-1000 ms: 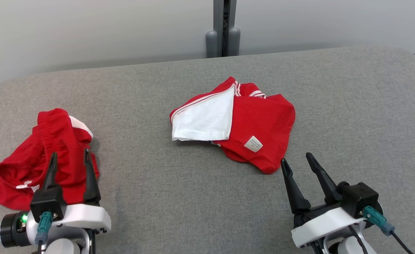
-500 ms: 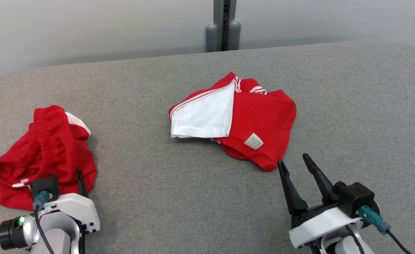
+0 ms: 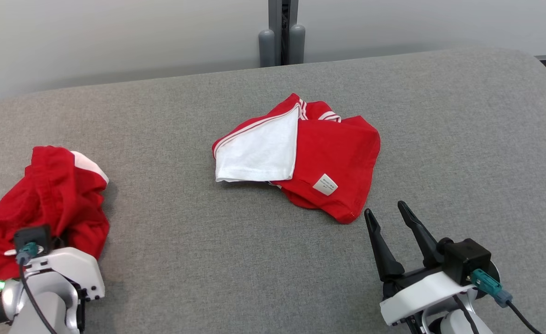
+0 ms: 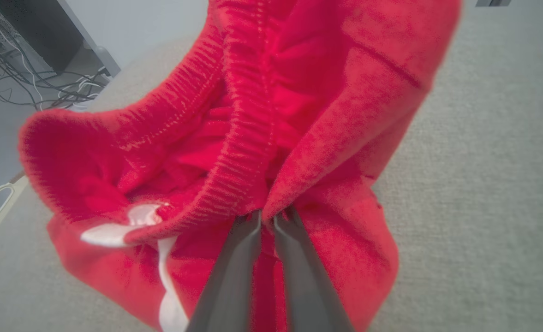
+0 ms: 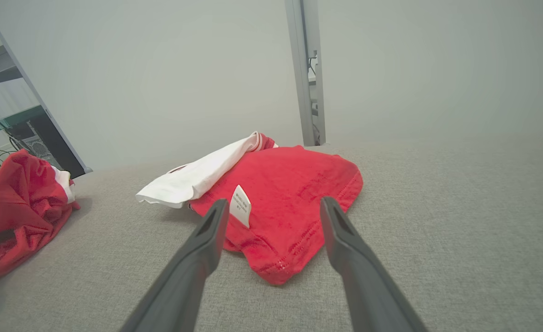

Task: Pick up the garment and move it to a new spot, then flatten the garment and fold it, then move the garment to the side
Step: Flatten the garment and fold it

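Observation:
A crumpled red garment [image 3: 54,199] with an elastic waistband and white trim lies at the left of the grey padded surface [image 3: 208,260]. The left wrist view shows my left gripper [image 4: 267,216] shut on a fold of this garment [image 4: 253,115] just below the waistband. In the head view its fingers are buried in the cloth behind the wrist [image 3: 54,273]. The same garment [image 5: 22,212] shows at the left of the right wrist view. My right gripper [image 3: 385,208] stands open with nothing between its fingers.
A second red and white garment [image 3: 328,153] with a white label lies in the middle, its near corner just ahead of the right gripper [image 5: 273,205]. A grey post [image 3: 279,28] stands behind the far edge. Cables [image 4: 45,87] lie on the floor past the left edge.
My left gripper tipped down into the red garment and closed on a fold of it. The head camera has shifted, sliding the whole picture left. The right gripper stays open in place.

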### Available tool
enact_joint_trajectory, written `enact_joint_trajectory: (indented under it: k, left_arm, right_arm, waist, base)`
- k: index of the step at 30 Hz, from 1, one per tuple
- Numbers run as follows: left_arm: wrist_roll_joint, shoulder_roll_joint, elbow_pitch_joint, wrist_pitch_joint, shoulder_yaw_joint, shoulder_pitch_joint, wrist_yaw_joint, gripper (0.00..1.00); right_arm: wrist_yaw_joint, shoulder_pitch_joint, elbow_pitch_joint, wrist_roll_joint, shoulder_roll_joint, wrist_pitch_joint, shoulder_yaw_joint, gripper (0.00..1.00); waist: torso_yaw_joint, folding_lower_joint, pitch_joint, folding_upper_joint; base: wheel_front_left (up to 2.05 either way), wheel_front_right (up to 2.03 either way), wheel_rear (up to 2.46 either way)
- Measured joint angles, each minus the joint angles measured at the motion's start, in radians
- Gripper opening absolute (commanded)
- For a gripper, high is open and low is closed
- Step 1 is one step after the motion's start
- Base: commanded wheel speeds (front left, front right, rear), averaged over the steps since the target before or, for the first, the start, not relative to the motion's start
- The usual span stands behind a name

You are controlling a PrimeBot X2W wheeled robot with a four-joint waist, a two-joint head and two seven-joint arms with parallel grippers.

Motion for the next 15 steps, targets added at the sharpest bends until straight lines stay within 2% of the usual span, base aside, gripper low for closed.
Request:
enact_joint_trajectory:
  k: [4,7,10,15]
  left_arm:
    - [-0.014,0.028,-0.007,-0.113,0.027,-0.019,0.014,0.0]
    - [-0.021,0.055,-0.057,-0.146,0.058,-0.02,0.032,0.0]
    - [-0.021,0.085,-0.15,-0.153,0.094,-0.013,0.061,0.0]
    - [-0.003,0.15,-0.383,-0.155,0.176,0.058,0.105,0.0]
  right_arm:
    - [0.0,0.005,0.001,-0.004,0.0,0.0,-0.006,1.0]
    - [0.0,0.011,0.002,-0.005,0.0,0.0,-0.006,1.0]
    - [0.0,0.017,0.002,-0.005,0.0,0.0,-0.008,1.0]
    - [0.0,0.03,0.005,-0.005,0.0,0.0,-0.007,1.0]
  waist:
    - [0.006,0.0,-0.004,0.0]
    - [0.015,0.0,-0.011,0.0]
    - [0.028,0.0,-0.019,0.0]
    - [0.058,0.0,-0.03,0.0]
  base:
    - [0.0,0.0,0.0]
    - [0.0,0.0,0.0]
    - [0.0,0.0,0.0]
    - [0.0,0.0,0.0]
